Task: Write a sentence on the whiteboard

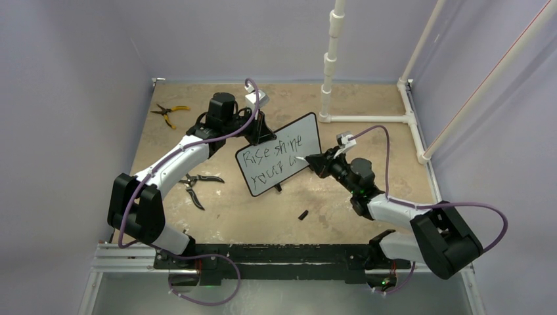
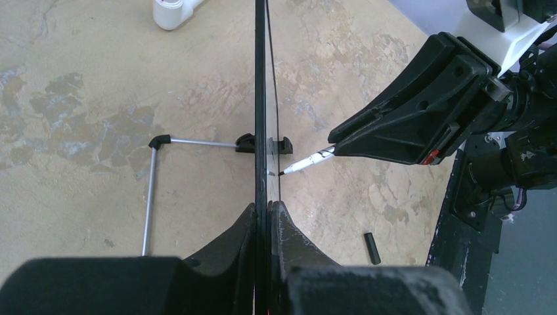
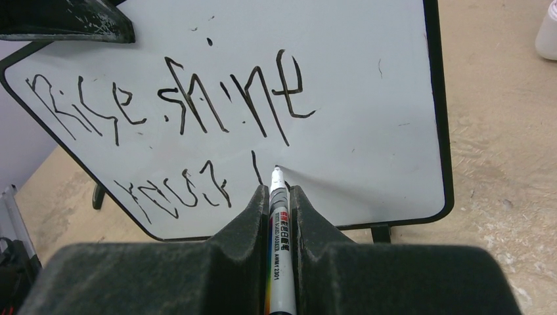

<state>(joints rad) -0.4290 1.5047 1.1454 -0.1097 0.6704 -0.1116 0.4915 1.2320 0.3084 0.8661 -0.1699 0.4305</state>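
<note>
Two lines of the sentence (image 3: 171, 98) are on the whiteboard (image 3: 368, 131) so far: "Rise shine" up top and something like "your l" underneath, both pretty wobbly. The left gripper (image 2: 266, 210) is pinched onto the whiteboard's upper edge, one finger on each face, steadying it. The right gripper (image 3: 279, 197) sits on the written side, fingers closed tight around a white marker (image 3: 279, 230) whose barrel runs straight out between them. The marker's long axis points nearly square into the board face. Its nib is right at the surface just past that lone upright stroke in the lower line, touching or barely off, I honestly can't call it. Bare white lies beyond the nib toward the whiteboard's far end, so my guess is the next letters head that way, and the right arm is the one placed for it. A small black cap (image 1: 303, 214), probably the marker's, lies on the table (image 1: 368, 98) in front of the whiteboard, well apart from it.
</note>
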